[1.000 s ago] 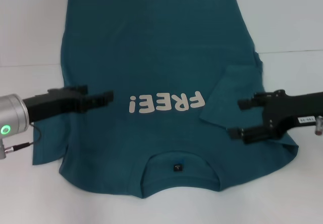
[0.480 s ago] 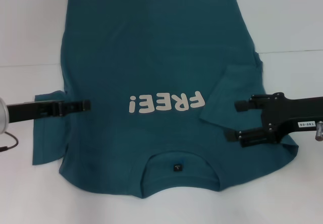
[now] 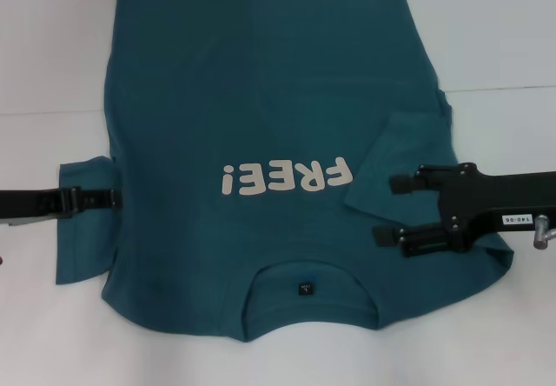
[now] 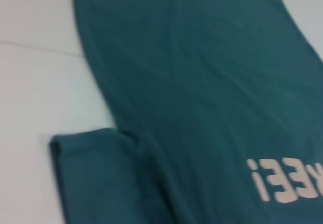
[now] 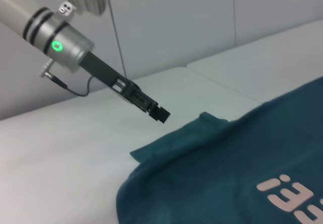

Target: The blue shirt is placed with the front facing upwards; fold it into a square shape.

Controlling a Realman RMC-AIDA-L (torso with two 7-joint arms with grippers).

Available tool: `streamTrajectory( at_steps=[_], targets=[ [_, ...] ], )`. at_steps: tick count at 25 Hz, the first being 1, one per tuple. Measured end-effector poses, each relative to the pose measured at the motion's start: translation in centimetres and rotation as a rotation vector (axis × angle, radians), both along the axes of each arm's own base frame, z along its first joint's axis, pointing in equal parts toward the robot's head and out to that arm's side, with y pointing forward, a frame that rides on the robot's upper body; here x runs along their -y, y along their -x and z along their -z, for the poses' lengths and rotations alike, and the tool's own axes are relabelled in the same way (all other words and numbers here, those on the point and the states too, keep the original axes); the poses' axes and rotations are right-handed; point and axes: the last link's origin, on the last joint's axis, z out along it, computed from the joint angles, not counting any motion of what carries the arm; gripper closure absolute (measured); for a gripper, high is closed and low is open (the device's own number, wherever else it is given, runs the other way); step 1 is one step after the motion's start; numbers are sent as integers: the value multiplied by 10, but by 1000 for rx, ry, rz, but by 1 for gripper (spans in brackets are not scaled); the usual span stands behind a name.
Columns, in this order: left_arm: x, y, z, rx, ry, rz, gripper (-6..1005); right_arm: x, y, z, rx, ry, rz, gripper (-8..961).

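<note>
A dark teal blue shirt (image 3: 261,99) of soft, matt cotton-like cloth, lightly creased, with smooth off-white printed lettering (image 3: 287,177) and a small black label (image 3: 305,289) at the neck. It lies on a white, smooth, matt counter (image 3: 486,29). The right end effector (image 3: 393,209) is matt black, hard metal or plastic. The left end effector (image 3: 115,197) is also matt black, on a brushed silver metal wrist (image 5: 50,24).

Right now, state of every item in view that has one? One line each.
blue shirt: flat on the table, front up, not yet square
shirt's right sleeve: folded inward over the body
shirt's left sleeve: spread out to the side
left gripper: above the left sleeve, holding nothing
right gripper: open, above the folded sleeve
</note>
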Motion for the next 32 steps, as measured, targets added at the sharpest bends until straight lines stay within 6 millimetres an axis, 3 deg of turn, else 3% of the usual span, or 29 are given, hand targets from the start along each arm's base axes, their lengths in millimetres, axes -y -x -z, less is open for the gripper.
streamTrajectory(
  at_steps=[19, 32],
  targets=[
    [-12, -6, 8, -111, 9, -60, 92, 3, 3, 3, 2, 39, -21, 9],
    [-10, 10, 15, -114, -6, -105, 92, -1, 5, 8, -12, 39, -18, 9]
  ],
)
